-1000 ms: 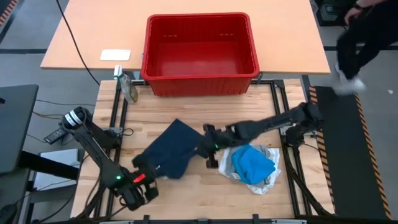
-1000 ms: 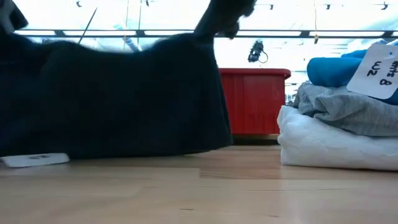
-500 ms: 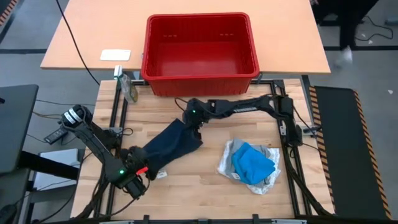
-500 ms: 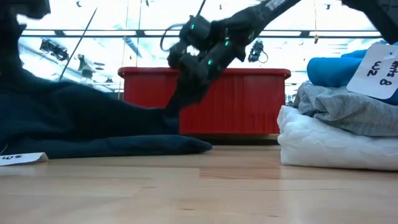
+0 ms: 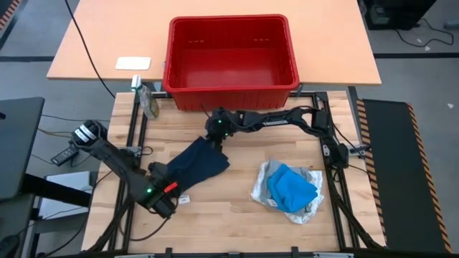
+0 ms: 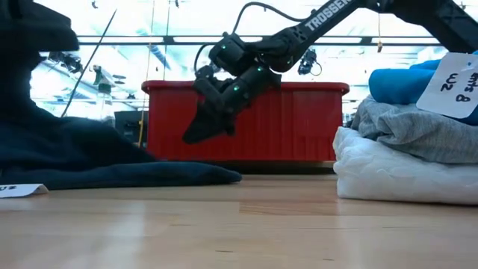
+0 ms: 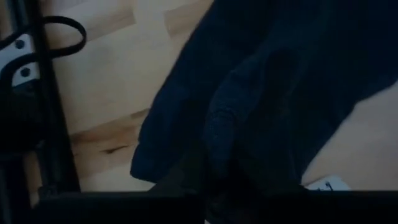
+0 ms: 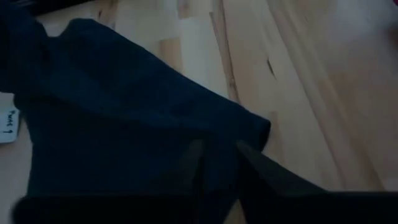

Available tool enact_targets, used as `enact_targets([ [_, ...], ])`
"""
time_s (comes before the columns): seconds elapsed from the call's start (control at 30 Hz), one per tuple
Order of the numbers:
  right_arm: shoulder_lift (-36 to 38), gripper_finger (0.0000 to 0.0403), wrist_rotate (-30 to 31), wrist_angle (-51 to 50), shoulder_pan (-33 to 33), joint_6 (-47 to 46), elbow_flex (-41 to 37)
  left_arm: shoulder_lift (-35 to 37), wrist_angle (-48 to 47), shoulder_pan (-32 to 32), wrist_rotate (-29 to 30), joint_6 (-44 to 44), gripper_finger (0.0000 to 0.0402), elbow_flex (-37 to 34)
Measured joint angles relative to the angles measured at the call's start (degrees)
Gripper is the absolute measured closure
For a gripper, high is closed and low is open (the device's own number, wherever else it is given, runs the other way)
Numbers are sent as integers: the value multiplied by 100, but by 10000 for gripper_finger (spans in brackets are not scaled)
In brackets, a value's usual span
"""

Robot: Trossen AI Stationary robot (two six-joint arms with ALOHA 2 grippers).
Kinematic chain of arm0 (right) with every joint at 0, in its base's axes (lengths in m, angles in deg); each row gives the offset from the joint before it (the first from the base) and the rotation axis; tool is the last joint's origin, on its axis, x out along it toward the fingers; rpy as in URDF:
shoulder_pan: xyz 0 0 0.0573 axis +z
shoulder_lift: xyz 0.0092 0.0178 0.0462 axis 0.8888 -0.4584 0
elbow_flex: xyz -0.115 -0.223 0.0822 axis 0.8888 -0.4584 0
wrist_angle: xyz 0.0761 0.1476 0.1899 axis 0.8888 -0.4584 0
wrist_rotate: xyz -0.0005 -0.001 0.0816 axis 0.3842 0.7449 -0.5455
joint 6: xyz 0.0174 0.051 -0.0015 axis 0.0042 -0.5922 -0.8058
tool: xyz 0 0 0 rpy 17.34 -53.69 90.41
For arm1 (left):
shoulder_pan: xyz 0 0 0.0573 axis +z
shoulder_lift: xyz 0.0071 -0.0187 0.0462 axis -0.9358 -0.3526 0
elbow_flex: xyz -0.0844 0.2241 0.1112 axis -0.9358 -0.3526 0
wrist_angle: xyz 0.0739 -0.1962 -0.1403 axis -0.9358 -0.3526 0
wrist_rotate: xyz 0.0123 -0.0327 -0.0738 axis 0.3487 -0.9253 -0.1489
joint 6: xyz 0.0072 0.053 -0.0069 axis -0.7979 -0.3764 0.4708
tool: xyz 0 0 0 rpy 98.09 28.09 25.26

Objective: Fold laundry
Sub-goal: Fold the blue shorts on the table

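dark navy garment (image 5: 195, 164) rumpled flat just in front of the red basket (image 5: 231, 59), basket seen holding nothing, left hand (image 5: 163, 201) pinched on garment's near edge, right hand (image 5: 213, 134) slightly parted above its far edge

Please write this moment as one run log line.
navy garment spread on table | right gripper open above it | left gripper at its corner

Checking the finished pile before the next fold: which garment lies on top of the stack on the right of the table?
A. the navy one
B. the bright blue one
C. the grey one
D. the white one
B. The blue garment tops the stack, over the grey one and the white one, while the navy one lies apart between the two arms.
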Motion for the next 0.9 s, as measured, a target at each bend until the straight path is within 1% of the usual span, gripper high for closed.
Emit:
enact_targets([
  [0.1,47,264,-29,-19,-11,-56,2,0,-91,202,-216,79,317,11],
  [0.17,90,234,-161,-52,-11,-59,2,36,-149,284,-440,92,293,11],
  [0.2,98,221,-316,-18,-10,-59,5,71,-178,310,-534,96,281,11],
  [0.23,102,210,-599,-7,-2,-59,7,103,-200,341,-664,105,268,12],
  [0.3,98,197,-1309,-56,60,-52,7,199,-230,369,-874,119,247,13],
  [0.33,64,194,-1536,-83,119,-24,7,269,-231,370,-948,117,239,13],
  [0.37,28,193,-1603,-135,192,11,10,352,-242,373,-1005,118,231,13],
  [0.43,-3,195,-1405,-476,327,179,-7,535,-248,369,-1088,143,219,13],
  [0.53,-144,203,-761,-668,491,440,-28,818,-233,334,-1154,298,211,13],
  [0.57,-207,207,-651,-799,522,431,-40,917,-235,318,-1150,347,210,13],
  [0.73,-375,226,100,-1223,640,-138,-21,1131,-210,167,-1129,415,210,20],
  [0.9,-274,245,595,-2279,820,-983,6,1119,-21,-12,-1098,380,209,18],
])
